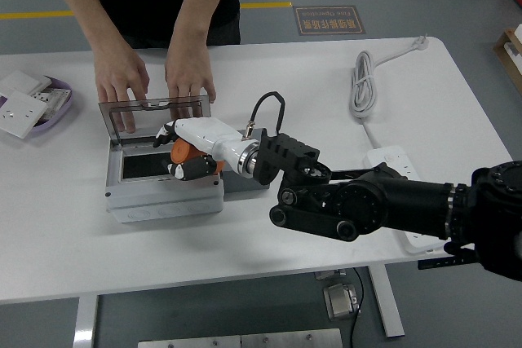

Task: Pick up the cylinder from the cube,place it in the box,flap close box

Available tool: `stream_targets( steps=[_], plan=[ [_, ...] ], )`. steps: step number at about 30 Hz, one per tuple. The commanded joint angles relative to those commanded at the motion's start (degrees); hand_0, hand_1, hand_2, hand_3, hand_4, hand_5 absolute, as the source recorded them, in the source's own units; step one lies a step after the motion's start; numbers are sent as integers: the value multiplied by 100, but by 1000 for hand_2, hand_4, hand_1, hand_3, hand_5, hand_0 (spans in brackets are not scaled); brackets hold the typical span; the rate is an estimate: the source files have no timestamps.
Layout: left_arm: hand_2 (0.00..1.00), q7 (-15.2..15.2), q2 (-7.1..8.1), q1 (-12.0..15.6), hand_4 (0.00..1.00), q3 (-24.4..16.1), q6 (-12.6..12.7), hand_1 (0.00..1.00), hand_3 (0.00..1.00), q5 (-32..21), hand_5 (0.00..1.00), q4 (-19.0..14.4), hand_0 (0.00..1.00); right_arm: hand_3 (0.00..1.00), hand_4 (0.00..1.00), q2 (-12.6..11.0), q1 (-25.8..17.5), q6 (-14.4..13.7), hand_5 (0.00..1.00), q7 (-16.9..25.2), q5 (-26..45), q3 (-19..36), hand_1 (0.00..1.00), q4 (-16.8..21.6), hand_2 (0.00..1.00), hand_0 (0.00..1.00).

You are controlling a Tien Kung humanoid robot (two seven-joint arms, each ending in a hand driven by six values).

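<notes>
An orange cylinder (184,153) is over the open grey box (163,195), inside its right end. My right hand (181,152), white with dark fingers, is opening around the cylinder and reaches in from the right. The box's clear lid (153,116) stands tilted up at the back. A person's two hands (155,79) rest on the lid's top edge and hold it open. A dark grey cube (243,183) sits against the box's right side, mostly hidden under my wrist. My left arm does not show.
A purple tray (57,108) with white socket plates lies at the far left. A coiled white cable (363,81) lies at the back right, and a white power strip (391,160) sits partly behind my right forearm.
</notes>
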Motion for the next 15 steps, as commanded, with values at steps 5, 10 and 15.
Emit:
stream_targets(
  steps=[5,10,15],
  plan=[
    [625,-2,-1,-12,722,5,3,647,668,4,253,-3,629,773,938,0,-3,-37,444,39,63,-21,751,-16,768,845],
    [625,-3,-5,-18,722,-1,5,647,668,15,253,-4,629,779,977,0,-42,-35,478,26,172,123,757,106,773,850],
    [625,-2,-22,28,722,-19,2,647,668,15,253,-1,629,784,996,0,-99,71,497,3,586,542,758,616,773,854]
  ],
)
